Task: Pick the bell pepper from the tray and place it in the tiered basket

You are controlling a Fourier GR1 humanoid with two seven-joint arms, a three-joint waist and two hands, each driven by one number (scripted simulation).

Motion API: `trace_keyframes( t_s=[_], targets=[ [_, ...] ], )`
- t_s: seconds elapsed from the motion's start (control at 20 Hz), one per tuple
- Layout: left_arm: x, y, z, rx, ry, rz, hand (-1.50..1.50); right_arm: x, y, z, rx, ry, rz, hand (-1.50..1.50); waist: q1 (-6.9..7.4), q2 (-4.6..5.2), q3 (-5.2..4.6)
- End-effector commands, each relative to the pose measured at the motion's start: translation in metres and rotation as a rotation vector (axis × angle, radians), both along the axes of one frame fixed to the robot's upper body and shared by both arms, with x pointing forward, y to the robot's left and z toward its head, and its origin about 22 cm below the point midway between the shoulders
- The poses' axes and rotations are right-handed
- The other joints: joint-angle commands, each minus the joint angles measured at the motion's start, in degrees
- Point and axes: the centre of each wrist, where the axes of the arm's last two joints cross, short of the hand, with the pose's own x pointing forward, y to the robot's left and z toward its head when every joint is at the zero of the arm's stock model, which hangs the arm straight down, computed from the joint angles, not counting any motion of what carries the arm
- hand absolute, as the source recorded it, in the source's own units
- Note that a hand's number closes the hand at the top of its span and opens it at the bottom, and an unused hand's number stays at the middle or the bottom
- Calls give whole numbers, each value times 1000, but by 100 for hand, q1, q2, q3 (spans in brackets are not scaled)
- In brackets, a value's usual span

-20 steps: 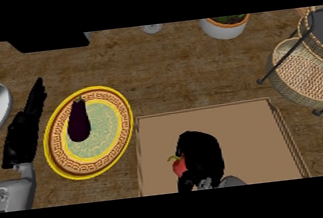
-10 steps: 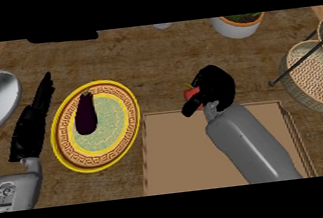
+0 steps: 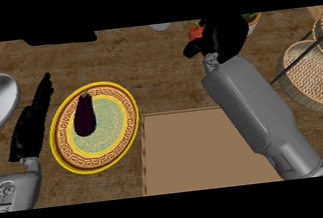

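pepper aloft, basket off to the right

while the right hand (image 3: 221, 36) is curled around the bell pepper (image 3: 197, 31), only a sliver of red shows at its left side, so how securely the pepper sits inside the fingers is hard to judge. the pepper is clear of the tray (image 3: 203, 149) and hangs over the far part of the surface (image 3: 136, 58), with the tiered basket (image 3: 317, 75) well apart to the right.

the main risk from here is the sideways carry: the basket's dark wire frame stands between hand and woven bowl, and a low swing could clip it and knock the pepper out or tip the basket. a pot (image 3: 252, 19) sits just beside the hand at the far edge and could be brushed as well. letting go before the hand is over the bowl would send the pepper onto the surface.

the left hand (image 3: 32, 120) rests with straight fingers at the left, just beside the yellow-rimmed plate (image 3: 68, 142) carrying a dark eggplant (image 3: 84, 117).
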Motion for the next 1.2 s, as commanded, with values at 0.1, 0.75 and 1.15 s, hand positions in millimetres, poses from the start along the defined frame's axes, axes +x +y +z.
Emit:
trace_keyframes(
  t_s=[0.1, 0.75, 1.15],
  targets=[
    [-11, 5, -5, -7, 10, 1, 0, 22, 2, 60, -27, -187, -234, 150, -63, -54, 2],
    [-10, 23, -4, -7, 6, 41, 0, 46, -49, 121, -52, -149, -257, 150, -179, -47, 8],
    [-8, 8, -13, -8, 15, 28, 0, 59, -112, 94, -296, 23, -348, 150, -224, -44, 7]
  ],
)
